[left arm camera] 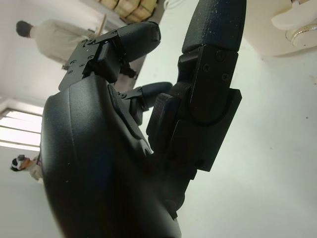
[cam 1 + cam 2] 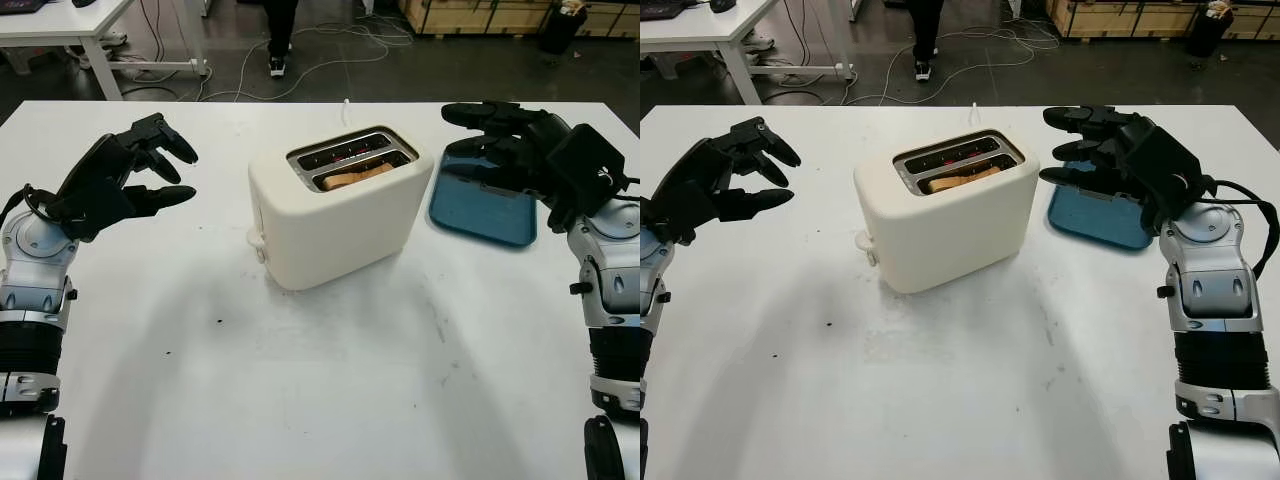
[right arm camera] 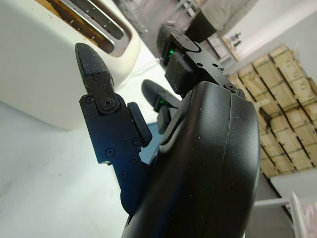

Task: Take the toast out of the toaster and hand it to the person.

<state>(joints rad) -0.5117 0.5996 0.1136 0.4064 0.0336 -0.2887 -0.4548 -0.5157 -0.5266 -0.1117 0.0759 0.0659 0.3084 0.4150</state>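
Broad white tabletop [image 2: 300, 400], cream two-slot plastic toaster [image 2: 335, 215] midway between the hands, brown toast slice [image 2: 357, 176] sitting in its nearer slot, left hand [image 2: 120, 180] open, right hand [image 2: 510, 140] open above a blue rectangular tray [image 2: 480, 210], dark floor with loose cables [image 2: 330, 50] beyond, a person's legs [image 2: 278, 35] standing there.

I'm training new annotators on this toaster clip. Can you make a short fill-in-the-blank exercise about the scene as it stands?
1. The toast sits in the toaster's slot ____ to the robot.
2. Beside the toaster, under the right hand, lies a ____ tray.
3. The left hand holds ____.
4. The toaster stands ____ the two hands.

Missing words: nearer; blue; nothing; between
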